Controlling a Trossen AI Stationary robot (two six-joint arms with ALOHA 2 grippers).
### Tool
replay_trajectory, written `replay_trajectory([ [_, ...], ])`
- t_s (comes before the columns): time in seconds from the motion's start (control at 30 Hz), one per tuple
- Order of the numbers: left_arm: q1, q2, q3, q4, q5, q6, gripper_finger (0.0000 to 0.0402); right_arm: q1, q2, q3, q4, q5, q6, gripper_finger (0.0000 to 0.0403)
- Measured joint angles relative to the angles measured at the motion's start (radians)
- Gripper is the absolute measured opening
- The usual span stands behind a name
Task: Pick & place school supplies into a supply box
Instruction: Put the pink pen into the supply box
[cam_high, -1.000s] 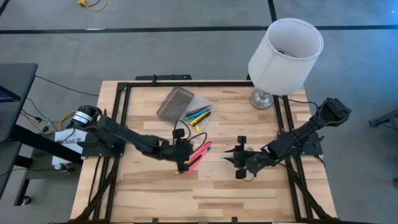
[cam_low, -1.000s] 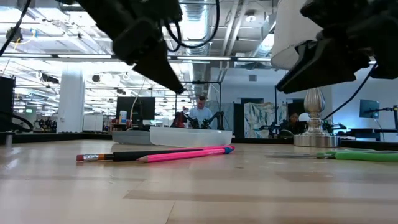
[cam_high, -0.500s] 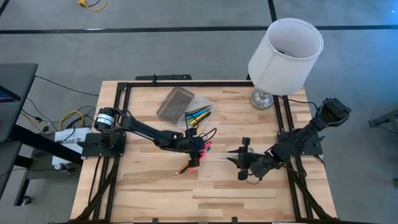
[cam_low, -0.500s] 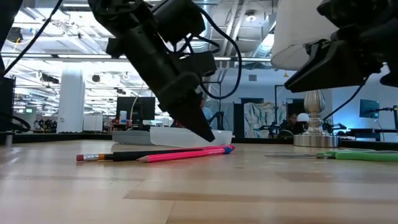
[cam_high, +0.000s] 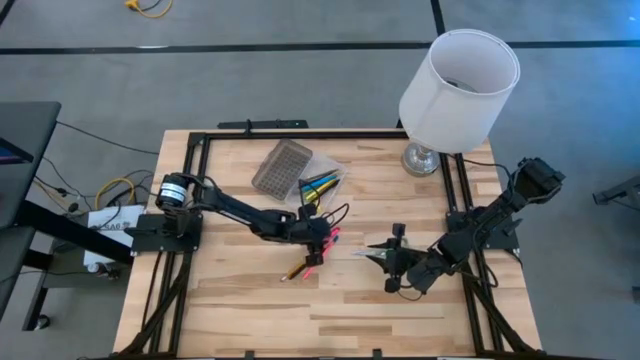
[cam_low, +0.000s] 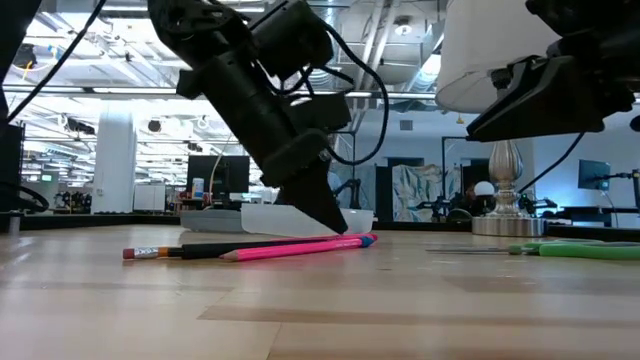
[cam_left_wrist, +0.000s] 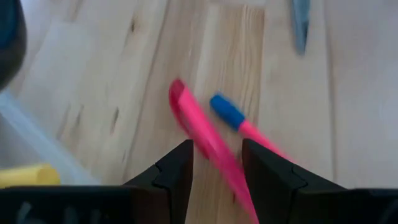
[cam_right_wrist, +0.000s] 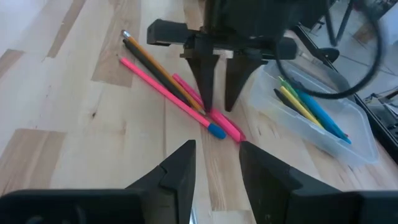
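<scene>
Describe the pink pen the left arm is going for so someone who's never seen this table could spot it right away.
Start at the white lampshade at the table's back right, then go to the clear supply box near the back middle. Just in front of it a small bundle of pens lies on the wood, with the left end effector lowered over it, fingers open. The pink pen is the short, thick one between those fingers, thicker than the thin blue-capped pink pen beside it.

No text, label, brand, number or sign can be read anywhere in these views; nothing on the table or in the room beyond is legible.
</scene>
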Motion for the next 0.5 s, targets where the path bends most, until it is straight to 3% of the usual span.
replay_trajectory([
  [0.5,0.006,0.013,-0.001,-0.057,-0.005,-0.017,0.0132,0.000,0.000,0.000,-0.006,0.001,0.016,0.0118],
])
